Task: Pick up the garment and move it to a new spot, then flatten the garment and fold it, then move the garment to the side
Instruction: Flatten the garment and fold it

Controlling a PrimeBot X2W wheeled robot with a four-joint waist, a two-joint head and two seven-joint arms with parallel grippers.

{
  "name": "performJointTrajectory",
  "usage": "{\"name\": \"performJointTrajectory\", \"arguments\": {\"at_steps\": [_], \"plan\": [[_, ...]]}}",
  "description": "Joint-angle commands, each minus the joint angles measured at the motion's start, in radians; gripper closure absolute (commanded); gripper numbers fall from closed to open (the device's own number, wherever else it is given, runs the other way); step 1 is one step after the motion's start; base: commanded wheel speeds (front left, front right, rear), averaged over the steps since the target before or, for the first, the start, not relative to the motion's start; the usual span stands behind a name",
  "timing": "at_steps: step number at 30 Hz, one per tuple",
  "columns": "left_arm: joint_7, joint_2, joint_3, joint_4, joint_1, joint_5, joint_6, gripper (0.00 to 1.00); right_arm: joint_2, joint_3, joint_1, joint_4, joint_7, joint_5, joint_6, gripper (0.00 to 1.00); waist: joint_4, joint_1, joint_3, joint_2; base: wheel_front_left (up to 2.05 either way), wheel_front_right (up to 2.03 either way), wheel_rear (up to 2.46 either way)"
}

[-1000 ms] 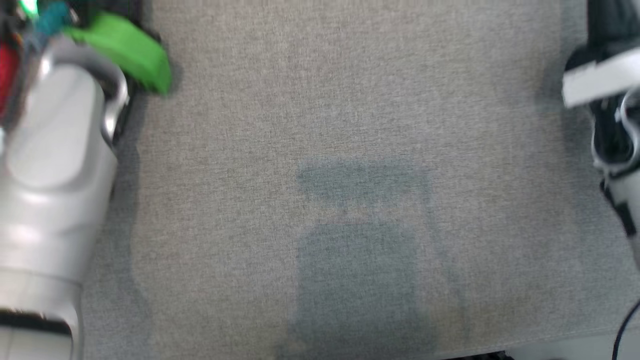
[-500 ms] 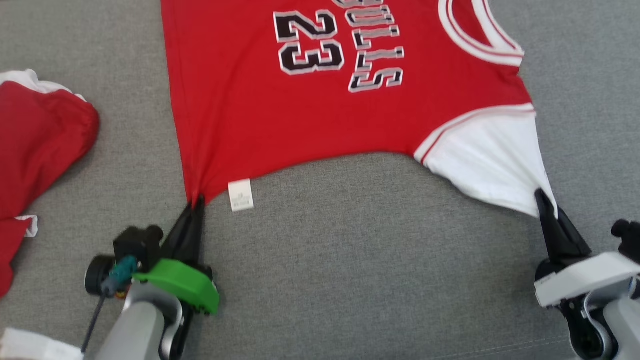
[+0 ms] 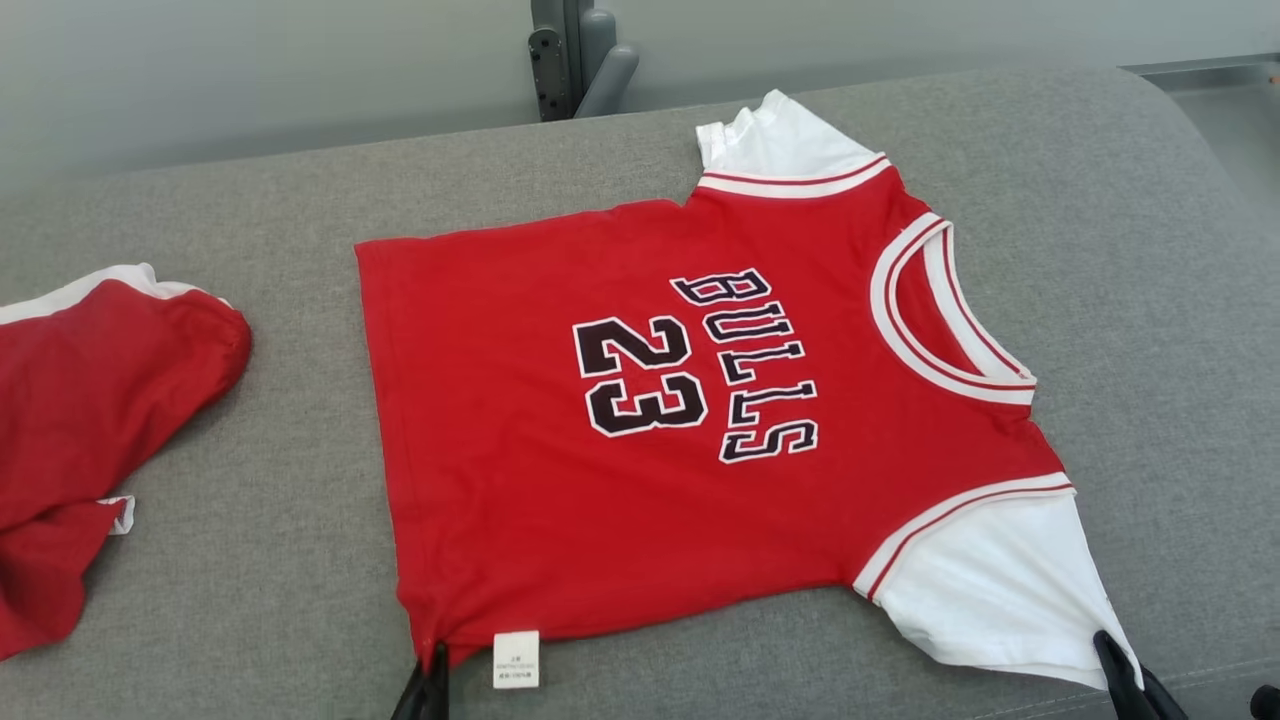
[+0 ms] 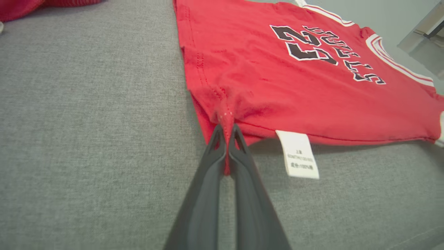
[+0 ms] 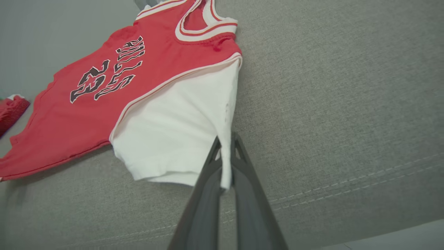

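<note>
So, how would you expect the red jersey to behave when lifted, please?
Probably floppy: the red jersey bunches where the left gripper pinches it. Likely light; the white sleeve tents toward the right gripper. It should sag between them.

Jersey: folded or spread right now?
Spread. The jersey lies flat on the grey cushion, print up, no part doubled over.

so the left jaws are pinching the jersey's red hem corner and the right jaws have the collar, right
No: the right jaws are shut on the white sleeve, not the collar, as the right wrist view shows. The left jaws do pinch the red hem corner of the jersey.
</note>
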Motion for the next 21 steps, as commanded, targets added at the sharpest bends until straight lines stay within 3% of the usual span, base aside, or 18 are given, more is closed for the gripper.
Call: {"name": "performJointTrajectory", "arguments": {"at_steps": [1,7,16,21], "plan": [[0.000,-0.007,-0.004,-0.023,0.029,0.002,0.010,1.00,-0.017,0.001,0.010,-0.018,-0.003,0.016,-0.001,1.00,-0.016,0.0002,-0.009,-0.0001,0.00,0.00,0.00],[0.073,-0.013,-0.004,-0.119,0.001,-0.026,0.026,1.00,-0.063,0.004,-0.070,-0.063,0.004,0.066,-0.001,1.00,-0.023,0.0002,0.039,-0.0001,0.00,0.00,0.00],[0.384,0.080,-0.018,-0.325,-0.115,-0.030,0.049,1.00,-0.177,0.064,-0.295,-0.143,0.111,0.167,-0.001,1.00,-0.006,0.0002,0.139,-0.0001,0.00,0.00,0.00],[0.503,0.114,0.007,-0.401,-0.183,-0.032,0.077,1.00,-0.216,0.100,-0.441,-0.121,0.180,0.212,-0.001,1.00,0.002,0.0002,0.176,-0.0001,0.00,0.00,0.00]]}}
